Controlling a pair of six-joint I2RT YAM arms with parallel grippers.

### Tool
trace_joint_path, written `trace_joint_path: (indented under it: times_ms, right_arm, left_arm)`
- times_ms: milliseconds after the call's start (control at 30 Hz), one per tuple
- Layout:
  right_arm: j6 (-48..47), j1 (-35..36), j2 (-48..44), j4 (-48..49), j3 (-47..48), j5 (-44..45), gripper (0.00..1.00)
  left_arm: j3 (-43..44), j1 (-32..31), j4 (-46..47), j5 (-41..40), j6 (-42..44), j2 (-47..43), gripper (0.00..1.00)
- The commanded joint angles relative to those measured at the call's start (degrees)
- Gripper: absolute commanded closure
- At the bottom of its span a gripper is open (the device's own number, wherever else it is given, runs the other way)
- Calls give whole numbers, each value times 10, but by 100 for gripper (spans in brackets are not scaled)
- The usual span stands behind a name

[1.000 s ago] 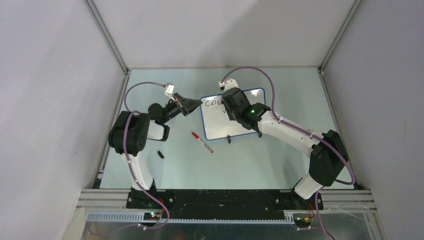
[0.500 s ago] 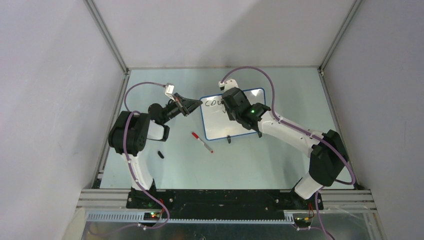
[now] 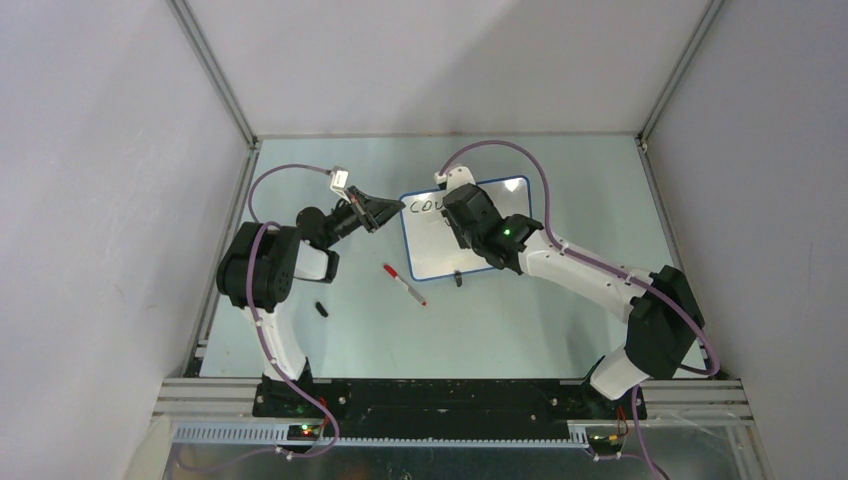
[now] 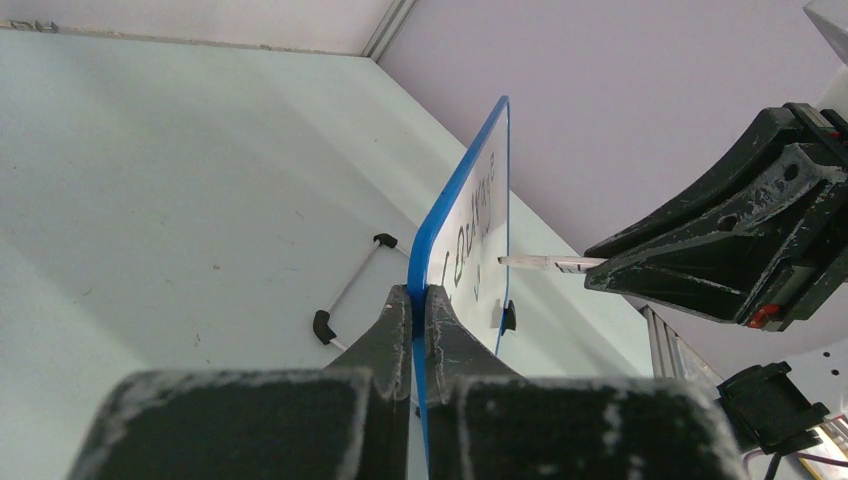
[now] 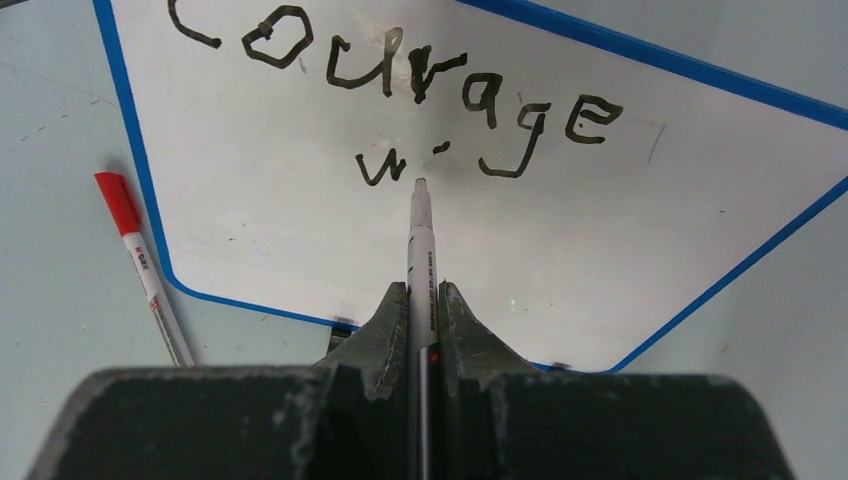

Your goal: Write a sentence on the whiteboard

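I count one whiteboard (image 3: 430,255) on the table (image 3: 350,340), sitting towards the far side between my two arms with its lettered face up. My left gripper (image 4: 420,300) has its two fingers pinched tight on the board's blue rim at its left edge. From the left wrist camera the board looks tilted, with that edge raised off the table. My right gripper (image 5: 423,300) is over the board, its two fingers closed on one black marker (image 5: 420,240) that points away from the wrist. The marker's tip sits at the white surface just right of the last stroke. I cannot tell whether it actually touches. Of the sentence (image 5: 400,85), one full word is written, "courage", running along the board's far edge. Below it are a single "w" (image 5: 380,168) and one small dash beside it, so I count two lines started. A second marker (image 3: 404,285), this one with a red cap, lies loose on the table just off the board's near left corner, apart from both grippers. Two small dark feet show at the board's near rim in the right wrist view. One small black piece (image 3: 321,309) lies on the table near my left arm. It is too small for me to identify.
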Motion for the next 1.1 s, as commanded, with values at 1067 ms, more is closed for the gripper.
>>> trace_joint_path:
  times_ms: [1067]
  right_arm:
    - [3, -22, 4, 29, 0, -10, 100]
  left_arm:
    - [-9, 1, 22, 11, 37, -15, 100]
